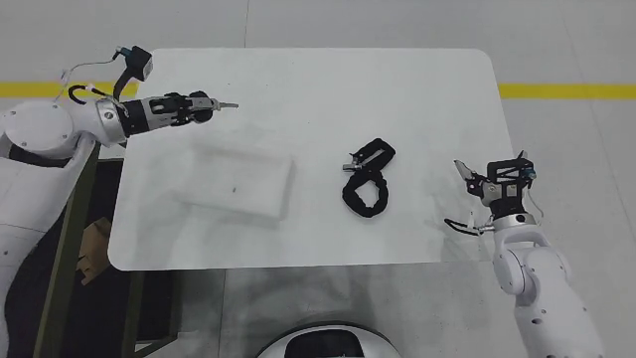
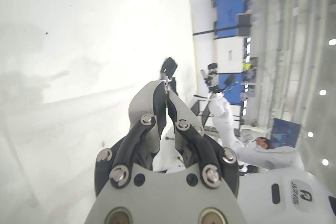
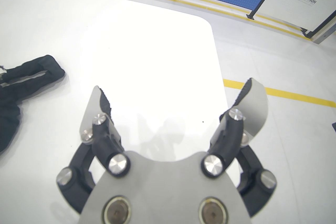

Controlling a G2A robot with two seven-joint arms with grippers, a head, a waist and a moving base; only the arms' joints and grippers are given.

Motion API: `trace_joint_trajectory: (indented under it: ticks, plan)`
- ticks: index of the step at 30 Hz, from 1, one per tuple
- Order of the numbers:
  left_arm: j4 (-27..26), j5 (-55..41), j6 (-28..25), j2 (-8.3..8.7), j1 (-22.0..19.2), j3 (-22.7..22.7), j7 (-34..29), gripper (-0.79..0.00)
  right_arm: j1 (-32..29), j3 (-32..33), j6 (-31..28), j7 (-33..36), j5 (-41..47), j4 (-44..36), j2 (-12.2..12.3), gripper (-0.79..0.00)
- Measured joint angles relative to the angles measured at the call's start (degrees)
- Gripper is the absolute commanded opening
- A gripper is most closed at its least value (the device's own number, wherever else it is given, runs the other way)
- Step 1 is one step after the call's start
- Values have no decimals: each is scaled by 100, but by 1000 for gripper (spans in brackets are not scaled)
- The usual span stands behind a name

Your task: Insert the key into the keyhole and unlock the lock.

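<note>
Left pincer (image 2: 167, 90) is clenched on the key (image 1: 225, 105). In the left wrist view the key is edge-on, a thin metal strip pinched between the 2 pads, and the blade sticks out past the fingertips toward the middle of the bench (image 1: 397, 75). This pincer sits over the far-left part of the bench, well apart from the lock (image 1: 367, 180).

The lock is a black looped cable type lying flat, slightly right of bench centre, untouched. It has a small metal bit on its left side; I can't make out the keyhole.

Right pincer (image 3: 173, 88) is released, fingers spread wide with nothing between them. It's at the right bench edge, near the lock but clear of it.

A pale flat pad (image 1: 238, 185) lies left of the lock.
</note>
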Motion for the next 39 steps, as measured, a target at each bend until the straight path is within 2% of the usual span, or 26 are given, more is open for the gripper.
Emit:
trace_joint_trajectory:
  ticks: [2, 4, 14, 16, 17, 19, 21, 23, 24, 26, 27, 30, 34, 39]
  plan:
    - [47, -434, -595, 8, 496, -122, 62, -785, 87, -149, -432, 346, 84, -199, 5, 0]
    - [49, -616, -913, 7, 742, -138, 64, -785, 230, -361, -880, 763, 270, -384, 2, 0]
    - [46, -537, -771, 7, 631, -133, 61, -785, 1307, -1648, -2825, 3310, 817, -813, -12, 0]
    - [46, -537, -771, 7, 631, -133, 61, -785, 1569, -1831, -2822, 3847, 924, -773, -34, 0]
    - [46, -537, -771, 7, 631, -133, 61, -785, 1690, -1929, -2761, 4058, 919, -750, -49, -43]
    - [46, -537, -771, 7, 631, -133, 61, -785, 1975, -2173, -2662, 4407, 811, -685, -89, -46]
    - [46, -537, -771, 7, 631, -133, 61, -785, 2202, -2368, -2648, 4488, 566, -600, -121, -52]
    - [46, -537, -771, 7, 631, -133, 61, -785, 2425, -2572, -2649, 4480, 286, -398, -161, -102]
    - [46, -537, -771, 7, 631, -133, 61, -785, 2530, -2654, -2659, 4498, 165, -291, -179, -142]
    - [46, -537, -771, 7, 631, -133, 61, -785, 2767, -2833, -2628, 4534, -89, -5, -230, -406]
    - [46, -537, -771, 7, 631, -133, 61, -785, 2860, -2901, -2574, 4594, -140, 119, -256, -456]
    - [46, -537, -771, 7, 631, -133, 61, -785, 3149, -3099, -2324, 4850, -391, 389, -345, -483]
    - [46, -537, -771, 7, 631, -133, 61, -785, 3369, -3212, -2103, 5022, -688, 619, -444, -474]
    - [46, -537, -771, 7, 631, -133, 61, -785, 3476, -3060, -2105, 5459, -359, 691, -521, -471]
